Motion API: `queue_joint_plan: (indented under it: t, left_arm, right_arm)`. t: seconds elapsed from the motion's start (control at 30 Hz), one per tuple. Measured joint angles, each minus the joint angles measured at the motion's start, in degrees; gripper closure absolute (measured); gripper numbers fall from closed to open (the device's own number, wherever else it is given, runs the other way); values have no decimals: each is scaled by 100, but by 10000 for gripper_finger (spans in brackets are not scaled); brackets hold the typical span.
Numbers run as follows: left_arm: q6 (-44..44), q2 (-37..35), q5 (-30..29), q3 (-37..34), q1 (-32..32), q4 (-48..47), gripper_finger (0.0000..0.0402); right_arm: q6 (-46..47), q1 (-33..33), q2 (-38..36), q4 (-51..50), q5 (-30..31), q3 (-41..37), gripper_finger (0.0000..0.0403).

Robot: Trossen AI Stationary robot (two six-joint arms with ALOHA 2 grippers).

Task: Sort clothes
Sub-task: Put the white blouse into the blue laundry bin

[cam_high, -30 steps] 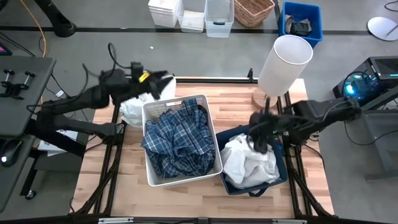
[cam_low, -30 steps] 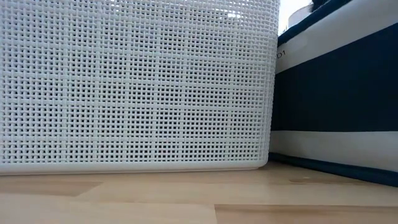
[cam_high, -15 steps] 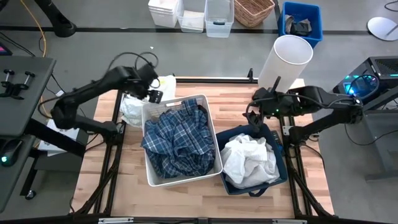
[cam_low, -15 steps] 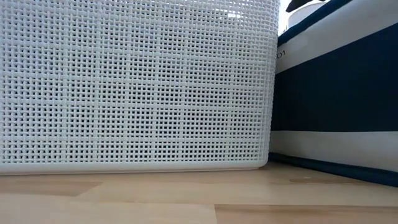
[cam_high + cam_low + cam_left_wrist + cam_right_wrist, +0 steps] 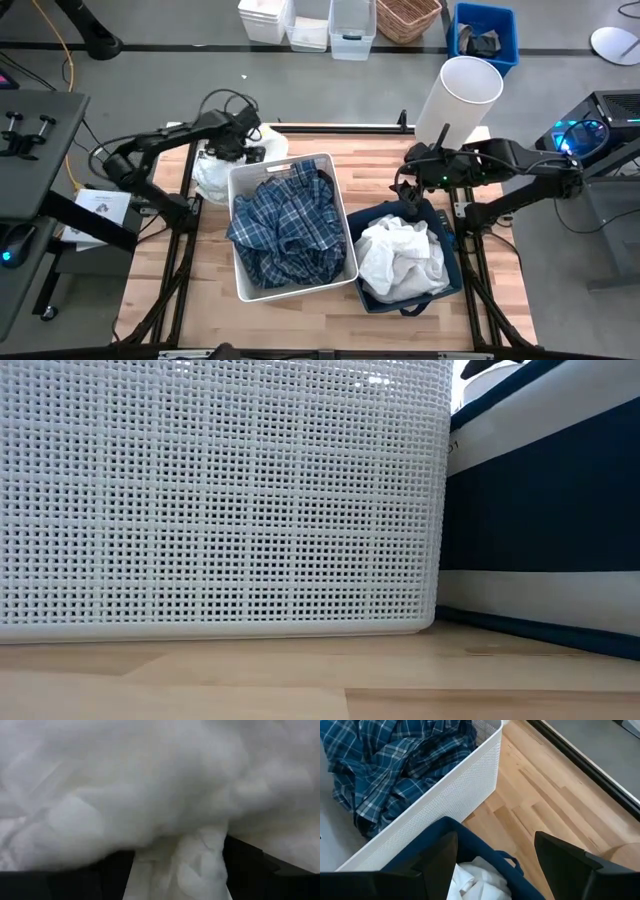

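A white garment (image 5: 213, 170) lies heaped on the table's far left, beside the white mesh bin (image 5: 243, 280). My left gripper (image 5: 244, 150) is down in this heap, and white cloth (image 5: 150, 795) fills the left wrist view. Its fingers are open, with a bunch of cloth between them. The blue-and-white plaid shirt (image 5: 285, 225) lies in the white bin and also shows in the right wrist view (image 5: 395, 760). White garments (image 5: 400, 255) lie in the navy bin (image 5: 450, 285). My right gripper (image 5: 410, 185) is open and empty above the navy bin's far edge (image 5: 485, 850). My left gripper is pushed into the white garment from above, pointing nearly straight down. Its two open fingers (image 5: 250, 865) stand on either side of a bunched fold (image 5: 185, 865), which touches them. The garment rests on the table.
A tall white cylinder (image 5: 457, 100) stands on a round wooden base at the far right of the table. The low view shows the white bin's wall, the navy bin's wall (image 5: 220, 490) and the wooden table top. Bare wood (image 5: 170, 280) lies near the table's front left.
My right gripper has risen out of the navy bin and gone toward the table's far edge, leaving the white garments in the bin. My left gripper has gone down and slightly nearer, into the white heap beside the white bin.
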Motion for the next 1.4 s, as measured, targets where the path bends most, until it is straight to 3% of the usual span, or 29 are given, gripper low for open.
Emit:
queue_joint_plan:
  t: [0.23, 0.37, 0.47, 0.6, 0.63, 0.93, 1.13, 1.23, 1.4]
  left_arm:
    - [40, 860, 142, -729, -68, 804, 142]
    - [262, 1119, -55, -931, -187, 1092, 158]
    - [552, 1145, -294, -912, -308, 1142, 217]
    - [640, 975, -256, -669, -309, 1113, 354]
    - [642, 892, -233, -597, -318, 1126, 361]
    - [783, -259, -210, 390, -515, 1510, 361]
    - [1296, -989, -659, 1292, -519, 2116, 361]
    - [1577, -1166, -570, 1709, -608, 2868, 361]
    - [1551, -1102, 183, 2207, -1098, 4466, 361]
  right_arm:
    - [18, 2, 0, -27, 4, 0, 142]
    - [18, 2, 0, -46, 11, 0, 142]
    - [18, 2, 0, -46, 18, 0, 142]
    - [20, 2, 0, -46, 22, 0, 142]
    - [20, 2, 0, -48, 22, 0, 142]
    - [18, 2, 0, -46, 24, 0, 142]
    - [20, 2, 0, -44, 24, 0, 142]
    - [18, 2, 0, -38, 37, 0, 142]
    - [2, 27, -55, 87, 515, 0, 142]
